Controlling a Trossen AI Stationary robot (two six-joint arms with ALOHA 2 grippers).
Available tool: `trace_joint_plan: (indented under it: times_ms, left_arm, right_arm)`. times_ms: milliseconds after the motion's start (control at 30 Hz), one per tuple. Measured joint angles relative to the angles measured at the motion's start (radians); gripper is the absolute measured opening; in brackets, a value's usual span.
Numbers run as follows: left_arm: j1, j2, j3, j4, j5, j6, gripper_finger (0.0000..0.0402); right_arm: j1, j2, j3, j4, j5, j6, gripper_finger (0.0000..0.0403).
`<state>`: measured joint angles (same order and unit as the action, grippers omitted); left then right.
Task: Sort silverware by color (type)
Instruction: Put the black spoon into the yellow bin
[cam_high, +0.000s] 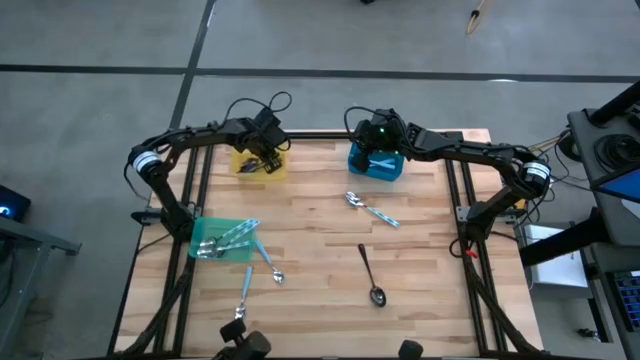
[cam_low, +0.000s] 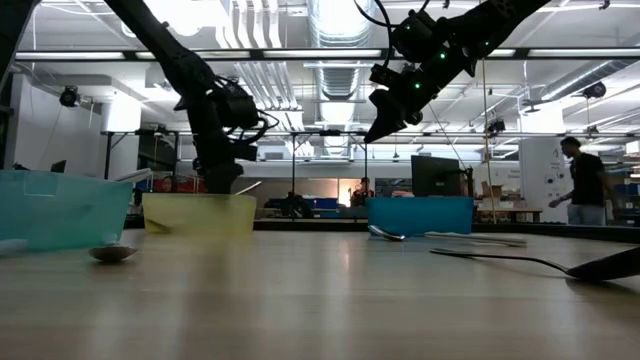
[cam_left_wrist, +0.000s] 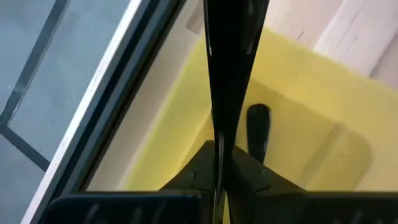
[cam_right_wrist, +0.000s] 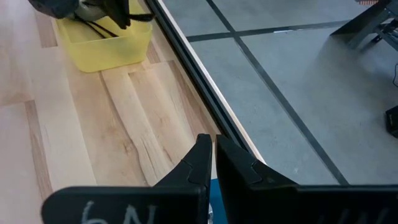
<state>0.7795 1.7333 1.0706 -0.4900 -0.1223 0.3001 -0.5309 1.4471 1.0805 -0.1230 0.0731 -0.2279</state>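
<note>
My left gripper (cam_high: 262, 158) (cam_low: 222, 178) reaches down into the yellow bin (cam_high: 250, 174) (cam_left_wrist: 298, 81) at the far left, its fingers (cam_left_wrist: 219, 146) shut. A long black piece of silverware (cam_left_wrist: 230, 62) runs on from the fingertips. Another black handle end (cam_left_wrist: 258, 127) lies on the bin floor beside them. More black pieces (cam_right_wrist: 99, 28) lean over the bin's rim. My right gripper (cam_high: 374, 145) (cam_right_wrist: 211, 142) hangs shut and empty above the blue bin (cam_high: 376, 165) (cam_low: 420, 215). My left gripper has its shut fingertips right at the near end of the long black piece (cam_left_wrist: 219, 134) in the yellow bin, coming steeply from above. I cannot tell whether they touch it or only stand in front of it.
The green bin (cam_high: 200, 232) (cam_low: 60, 205) at the left edge holds several silver and blue-handled pieces. Loose on the wood lie a blue-handled spoon (cam_high: 370, 208), a black spoon (cam_high: 370, 275) and two blue-handled spoons (cam_high: 268, 262) (cam_high: 245, 290). A person (cam_low: 585, 180) stands in the room beyond.
</note>
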Motion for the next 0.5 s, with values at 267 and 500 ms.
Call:
trace_joint_plan:
  times_ms: [267,500]
  left_arm:
    - [0.000,-0.013,0.091,-0.275,0.001,-0.014,0.0003]
    - [0.000,-0.003,0.094,-0.323,0.041,-0.022,0.0002]
  right_arm:
    - [0.000,0.000,0.000,0.000,0.002,0.000,0.0013]
    - [0.000,0.000,0.000,0.000,0.005,0.000,0.0013]
